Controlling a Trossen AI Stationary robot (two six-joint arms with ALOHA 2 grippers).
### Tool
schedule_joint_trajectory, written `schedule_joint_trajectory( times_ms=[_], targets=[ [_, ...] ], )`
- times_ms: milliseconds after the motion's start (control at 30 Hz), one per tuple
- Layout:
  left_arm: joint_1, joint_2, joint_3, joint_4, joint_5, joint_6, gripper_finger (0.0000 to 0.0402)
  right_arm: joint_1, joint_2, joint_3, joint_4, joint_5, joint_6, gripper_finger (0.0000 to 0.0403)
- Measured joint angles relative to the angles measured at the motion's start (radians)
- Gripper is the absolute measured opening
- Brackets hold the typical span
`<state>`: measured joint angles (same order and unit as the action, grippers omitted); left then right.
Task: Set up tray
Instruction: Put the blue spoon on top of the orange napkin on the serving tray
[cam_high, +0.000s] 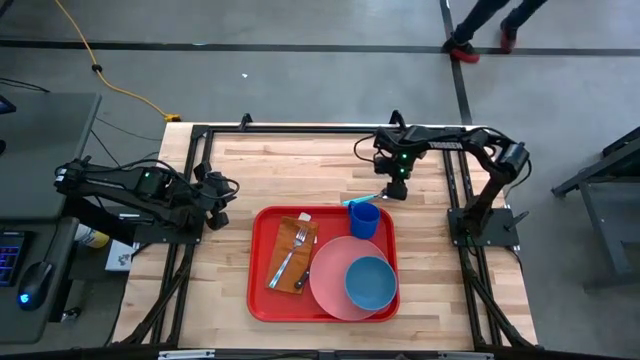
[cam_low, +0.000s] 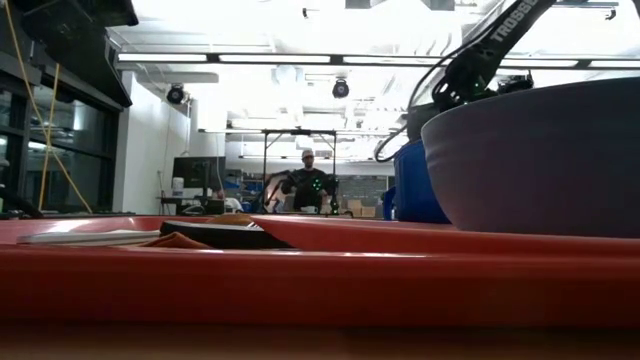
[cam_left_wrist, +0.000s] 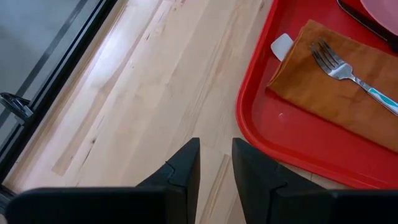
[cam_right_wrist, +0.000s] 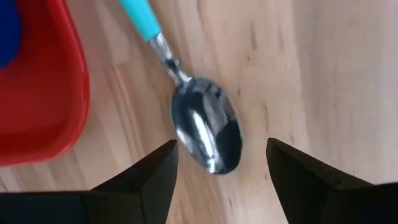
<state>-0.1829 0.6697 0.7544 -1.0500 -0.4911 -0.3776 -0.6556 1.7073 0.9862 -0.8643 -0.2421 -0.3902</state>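
Right pincer (cam_right_wrist: 221, 165) spread wide over spoon (cam_right_wrist: 205, 130) just outside tray (cam_right_wrist: 56, 93) corner, left pincer (cam_left_wrist: 216, 165) narrow, empty, beside tray's edge

Bright, even light falls from ceiling strip lamps (cam_low: 300, 58) that bleach the room behind the tray (cam_low: 300, 275), whose near rim is a soft blur. The spoon (cam_right_wrist: 205, 134) bowl mirrors that glare, slightly smeared. Shadows on the table (cam_high: 300, 165) stay faint.
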Motion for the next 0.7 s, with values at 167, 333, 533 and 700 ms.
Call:
schedule_joint_trajectory(
  times_ms=[167, 333, 533, 700],
  targets=[
    [0.000, 0.000, 0.000, 0.000, 0.000, 0.000, 0.0124, -0.006, 0.000, -0.004, 0.020, -0.007, 0.018, 0.0223],
    [0.000, 0.000, 0.000, 0.000, 0.000, 0.001, 0.0124, -0.006, 0.000, -0.004, 0.025, -0.015, 0.027, 0.0223],
    [0.000, 0.000, 0.000, 0.000, 0.000, 0.003, 0.0124, -0.006, 0.000, -0.004, 0.029, -0.018, 0.035, 0.0223],
    [0.000, 0.000, 0.000, 0.000, 0.000, 0.003, 0.0124, -0.006, 0.000, -0.004, 0.039, -0.018, 0.041, 0.0223]
  ],
)
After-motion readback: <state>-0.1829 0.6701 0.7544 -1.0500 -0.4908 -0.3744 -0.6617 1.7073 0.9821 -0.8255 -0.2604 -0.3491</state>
